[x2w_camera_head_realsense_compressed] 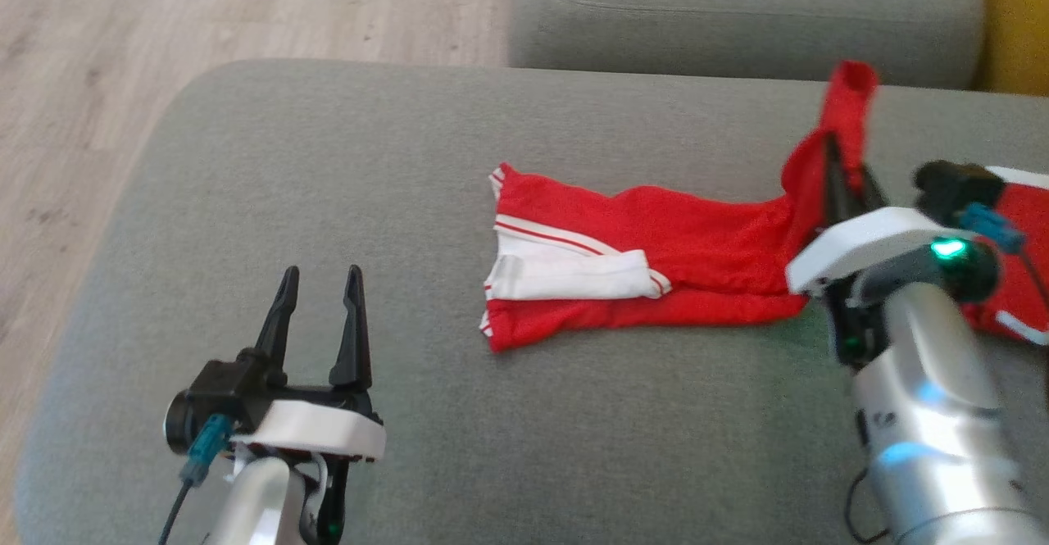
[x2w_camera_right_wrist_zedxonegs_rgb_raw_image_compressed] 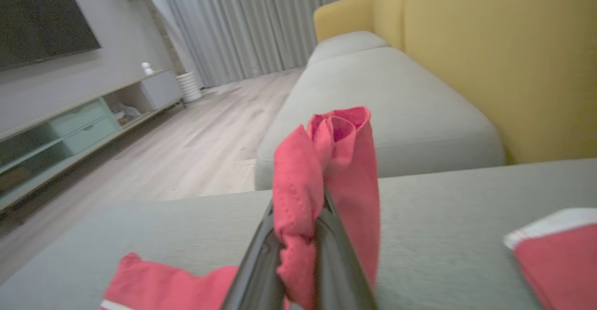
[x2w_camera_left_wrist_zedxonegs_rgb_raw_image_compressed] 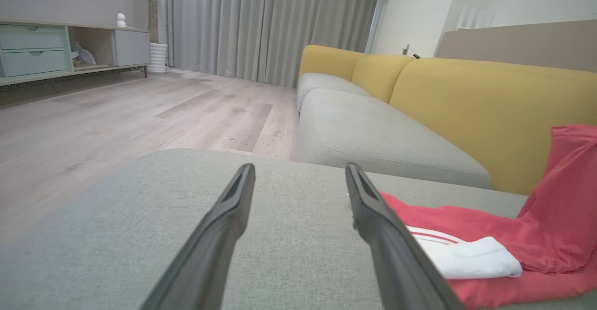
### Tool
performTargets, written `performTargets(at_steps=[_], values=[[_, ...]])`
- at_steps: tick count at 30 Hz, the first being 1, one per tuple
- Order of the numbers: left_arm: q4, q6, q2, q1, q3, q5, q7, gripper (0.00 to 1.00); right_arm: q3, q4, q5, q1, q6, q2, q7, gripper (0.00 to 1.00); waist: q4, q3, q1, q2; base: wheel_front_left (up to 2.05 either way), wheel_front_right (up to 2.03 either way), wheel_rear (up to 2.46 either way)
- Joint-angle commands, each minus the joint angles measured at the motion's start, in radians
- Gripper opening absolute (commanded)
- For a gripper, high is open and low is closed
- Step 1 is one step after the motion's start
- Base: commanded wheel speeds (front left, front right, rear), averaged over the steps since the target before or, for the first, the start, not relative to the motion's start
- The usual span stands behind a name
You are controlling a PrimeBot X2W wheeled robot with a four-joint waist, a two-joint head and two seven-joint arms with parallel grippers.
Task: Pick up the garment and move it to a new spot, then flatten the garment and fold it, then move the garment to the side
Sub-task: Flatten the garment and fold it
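Head view: right claw (x2w_camera_head_realsense_compressed: 840, 160) clamps the red jersey garment (x2w_camera_head_realsense_compressed: 697, 233) into a peak; left claw (x2w_camera_head_realsense_compressed: 321, 276) gapes over grey woven cushion (x2w_camera_head_realsense_compressed: 328, 160).

Grey sofa (x2w_camera_head_realsense_compressed: 287, 242), wooden floor (x2w_camera_head_realsense_compressed: 82, 78), grey curtains (x2w_camera_left_wrist_zedxonegs_rgb_raw_image_compressed: 233, 21).

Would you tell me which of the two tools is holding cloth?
The right tool, shut on the red white-trimmed garment; the left tool stands open and empty.
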Motion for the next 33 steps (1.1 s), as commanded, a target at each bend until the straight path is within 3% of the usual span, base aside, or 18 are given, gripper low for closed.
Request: performTargets(at_steps=[1, 6, 10, 18, 28, 29, 30, 31, 33], values=[[-0.029, 0.005, 0.007, -0.027, 0.029, 0.012, -0.005, 1.0, 0.076, -0.052, 0.047, -0.004, -0.002, -0.001, 0.005, 0.0, 0.023, -0.002, 0.0002, -0.0001, 0.0, 0.0, 0.0], [-0.037, 0.007, 0.007, -0.032, 0.024, 0.005, -0.005, 1.0, 0.307, -0.116, 0.182, 0.014, -0.002, -0.001, 0.031, 0.0, 0.07, 0.01, 0.0002, -0.0001, 0.0, 0.0, 0.0], [-0.04, 0.008, 0.007, -0.045, 0.018, 0.003, -0.005, 1.0, 0.425, -0.11, 0.192, 0.01, -0.002, -0.001, 0.034, 0.0, 0.114, 0.034, 0.0002, -0.0001, 0.0, 0.0, 0.0], [-0.036, 0.015, 0.007, -0.077, -0.023, -0.037, -0.005, 1.0, 0.525, -0.016, 0.212, -0.009, -0.002, -0.001, 0.023, 0.0, 0.207, 0.079, 0.0002, -0.0001, 0.0, 0.0, 0.0], [-0.032, 0.023, 0.007, -0.086, -0.03, -0.046, -0.005, 1.0, 0.586, 0.081, 0.229, -0.036, -0.002, -0.001, 0.0, 0.0, 0.227, 0.097, 0.0002, -0.0001, 0.0, 0.0, 0.0], [-0.031, 0.023, 0.007, -0.086, -0.028, -0.045, -0.005, 1.0, 0.592, 0.089, 0.23, -0.04, -0.002, -0.001, -0.003, 0.28, 0.227, 0.096, 0.0002, -0.0001, 0.0, 0.0, 0.0], [-0.029, 0.023, 0.007, -0.086, -0.027, -0.045, -0.005, 1.0, 0.601, 0.093, 0.234, -0.042, -0.002, -0.001, -0.007, 0.83, 0.226, 0.095, 0.0002, -0.0001, 0.0, 0.0, 0.0], [-0.026, 0.023, 0.007, -0.087, -0.025, -0.044, -0.005, 1.0, 0.616, 0.089, 0.247, -0.041, -0.002, -0.001, -0.007, 1.0, 0.225, 0.093, 0.0002, -0.0001, 0.0, 0.0, 0.0], [-0.022, 0.025, 0.007, -0.091, -0.021, -0.043, -0.005, 1.0, 0.654, 0.071, 0.28, -0.041, -0.002, -0.001, -0.01, 1.0, 0.217, 0.088, 0.0002, -0.0001, 0.0, 0.0, 0.0]])
